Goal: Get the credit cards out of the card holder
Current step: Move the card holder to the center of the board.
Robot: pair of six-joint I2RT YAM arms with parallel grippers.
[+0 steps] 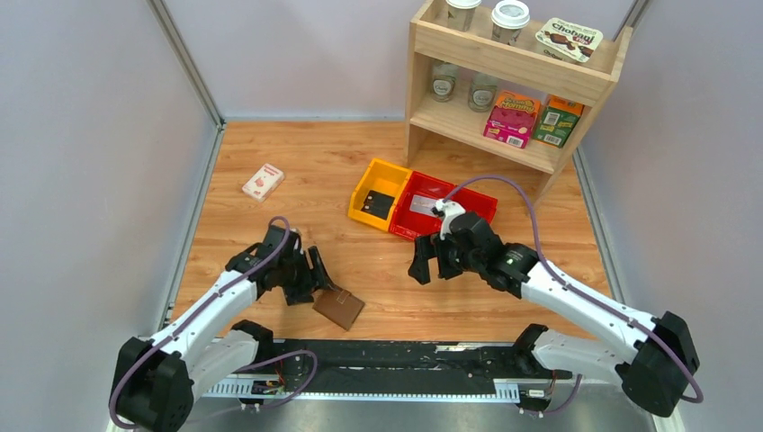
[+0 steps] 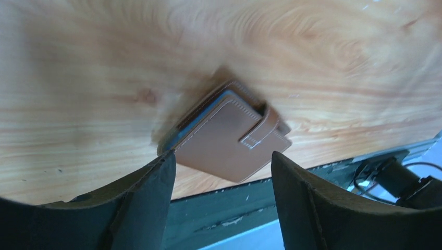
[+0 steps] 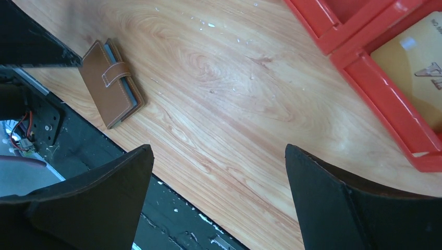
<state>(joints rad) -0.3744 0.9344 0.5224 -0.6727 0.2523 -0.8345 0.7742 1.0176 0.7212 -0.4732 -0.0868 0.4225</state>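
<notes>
Wood-grain bench, pale walls on three sides. Wooden shelf unit at far right corner: lidded cups on top, jars and printed cartons below.

Left arm reaches in from near-left base; right arm from near-right base, purple cable looped over it.

Left claw: jaws apart, nothing clamped. Sits low over the near-left part of the bench, tips just short of the card holder. Cannot tell if a tip touches it.

Right claw: jaws spread wide, empty. Hangs above bare bench mid-right, just on the near side of the red bin.

Red bin and yellow bin touching side by side, centre of bench. Flat card-like piece lies in the red one, dark flat item in the yellow.

Card holder: brown, stitched, closed, strap tab folded over its front face. Flat on the bench close to the near edge, angled, just right of the left claw. Grey-blue inner edge shows along one side in the left wrist view. Right wrist view has it far off to the left.

Small white-and-red box: flat on the bench, far left, well apart from everything else.
</notes>
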